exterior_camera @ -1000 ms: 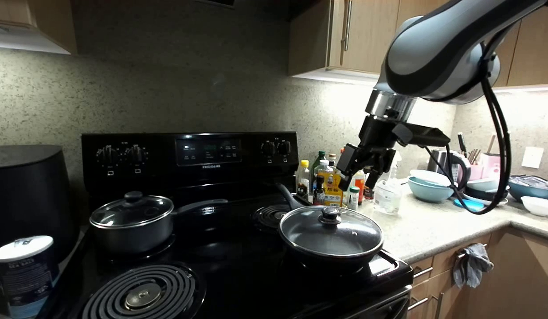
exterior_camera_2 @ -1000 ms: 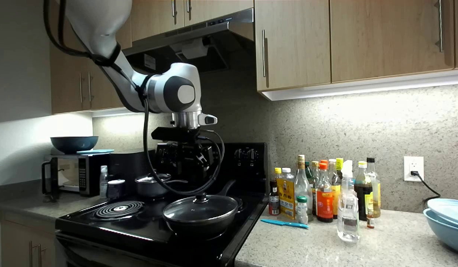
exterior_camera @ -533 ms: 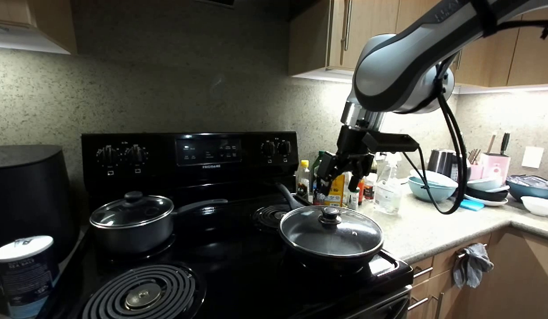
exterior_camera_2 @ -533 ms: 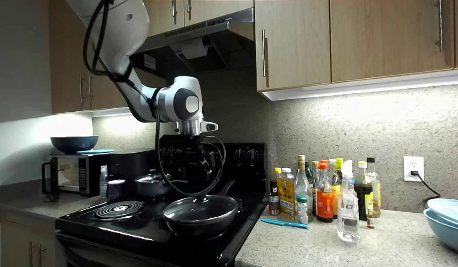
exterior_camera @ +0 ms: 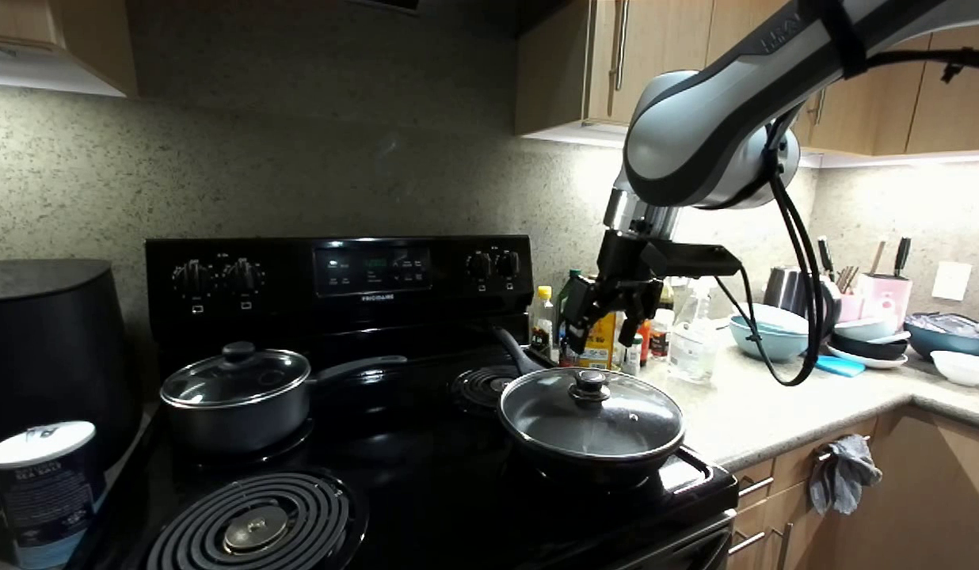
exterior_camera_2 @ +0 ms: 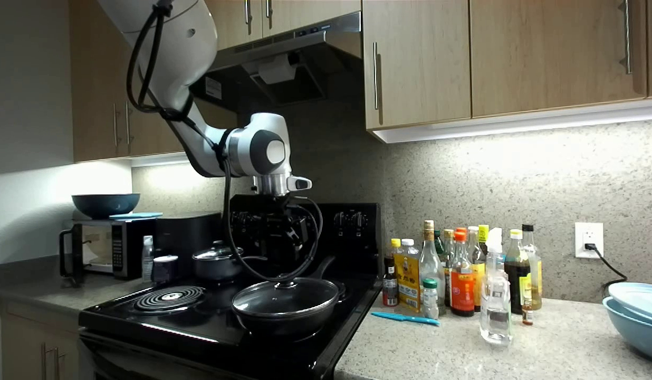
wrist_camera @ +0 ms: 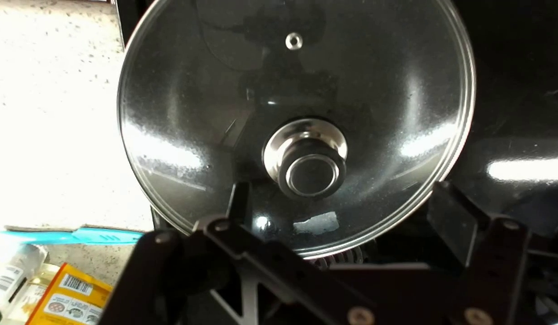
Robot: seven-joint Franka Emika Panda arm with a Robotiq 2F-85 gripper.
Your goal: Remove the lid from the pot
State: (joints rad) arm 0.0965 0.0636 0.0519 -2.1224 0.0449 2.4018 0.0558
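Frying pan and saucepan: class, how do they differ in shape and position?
The frying pan is wide and shallow; the saucepan is narrower and deeper. The frying pan sits toward the front of the stove, the saucepan toward the back. Both are lidded and long-handled.

1. A saucepan (exterior_camera: pixel 236 423) under a glass cover (exterior_camera: pixel 212 381) sits on the stove (exterior_camera: pixel 434 514), near a coil burner (exterior_camera: pixel 260 526).
2. A salt canister (exterior_camera: pixel 46 499) stands near a large black appliance (exterior_camera: pixel 50 356).
3. A dark bowl (exterior_camera_2: pixel 105 207) rests on the microwave (exterior_camera_2: pixel 117 248).
4. Labelled bottles (exterior_camera_2: pixel 462 290) crowd together on the tabletop (exterior_camera_2: pixel 400 348); a blue knife (exterior_camera_2: pixel 405 318) lies near them, and a clear spray bottle (exterior_camera_2: pixel 496 306) stands upright close by.
5. A light-blue dish (exterior_camera_2: pixel 642 293) sits on a light-blue bowl (exterior_camera_2: pixel 634 330).
6. A kettle (exterior_camera: pixel 786 289), partly hidden, stands near a pink knife block (exterior_camera: pixel 885 297).
7. A gray cloth (exterior_camera: pixel 844 476) hangs from a drawer handle (exterior_camera: pixel 823 456).
8. A black cord (exterior_camera_2: pixel 611 263) is plugged into the wall outlet (exterior_camera_2: pixel 588 230).
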